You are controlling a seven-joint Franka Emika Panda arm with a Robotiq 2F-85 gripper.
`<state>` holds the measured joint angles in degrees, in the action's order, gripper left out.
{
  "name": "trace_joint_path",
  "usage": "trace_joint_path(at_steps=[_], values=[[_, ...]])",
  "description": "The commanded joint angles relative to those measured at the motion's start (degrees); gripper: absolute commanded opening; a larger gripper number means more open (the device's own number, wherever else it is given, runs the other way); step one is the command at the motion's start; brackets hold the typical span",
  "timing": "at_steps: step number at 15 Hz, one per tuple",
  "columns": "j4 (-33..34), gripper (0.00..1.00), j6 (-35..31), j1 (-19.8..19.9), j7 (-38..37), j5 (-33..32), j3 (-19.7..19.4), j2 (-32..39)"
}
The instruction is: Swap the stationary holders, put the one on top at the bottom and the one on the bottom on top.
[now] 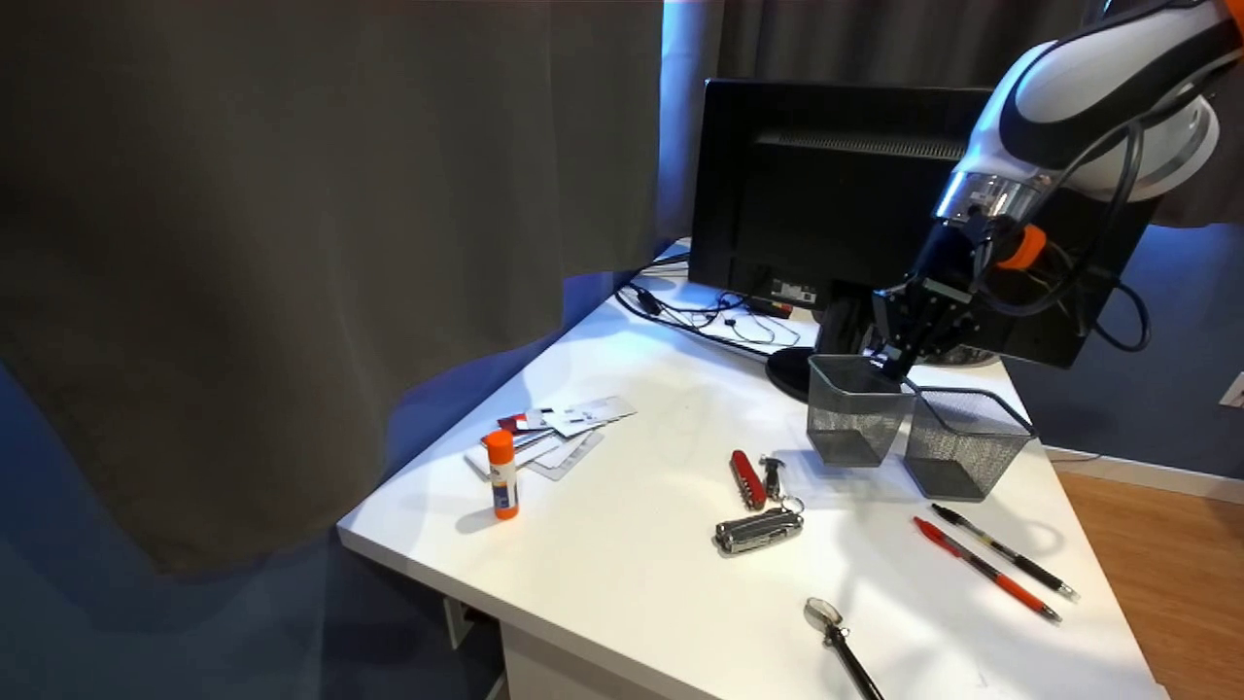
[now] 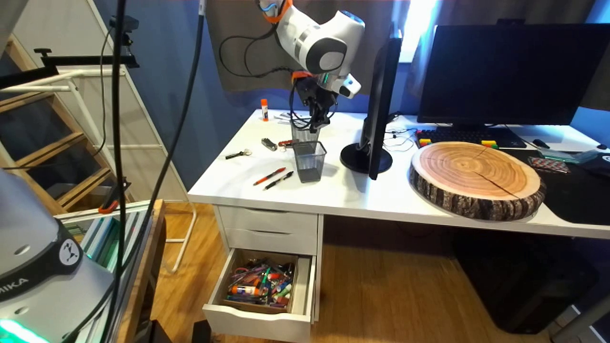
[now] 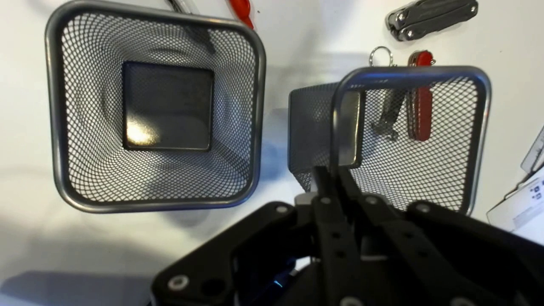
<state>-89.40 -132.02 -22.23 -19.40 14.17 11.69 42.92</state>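
Note:
Two tapered wire-mesh pen cups are apart, side by side. One cup stands upright on the desk in both exterior views [image 1: 982, 449] [image 2: 310, 164] and the wrist view [image 3: 231, 106]. The other cup is held, in both exterior views [image 1: 846, 428] [image 2: 300, 135] and the wrist view [image 3: 314, 114], where it looks tilted. In an exterior view the standing cup's rim looks darker and the held cup paler, but I cannot be sure which is black. My gripper [image 3: 334, 175] is shut on the held cup's rim. Whether its base touches the desk I cannot tell.
A monitor [image 1: 816, 194] stands close behind the arm. A red pocket knife [image 1: 747, 479] and a multi-tool [image 1: 758, 532] lie near the held cup. A red pen [image 1: 986, 569] and black pen [image 1: 1006, 551] lie before the standing cup. A glue stick [image 1: 502, 476] stands near cards [image 1: 593, 413].

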Motion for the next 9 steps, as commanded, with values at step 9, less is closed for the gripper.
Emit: trace_joint_path(at_steps=[9], values=[[5.9,0.38,1.4,-2.0,-3.4,-2.9,-1.7,4.1]])
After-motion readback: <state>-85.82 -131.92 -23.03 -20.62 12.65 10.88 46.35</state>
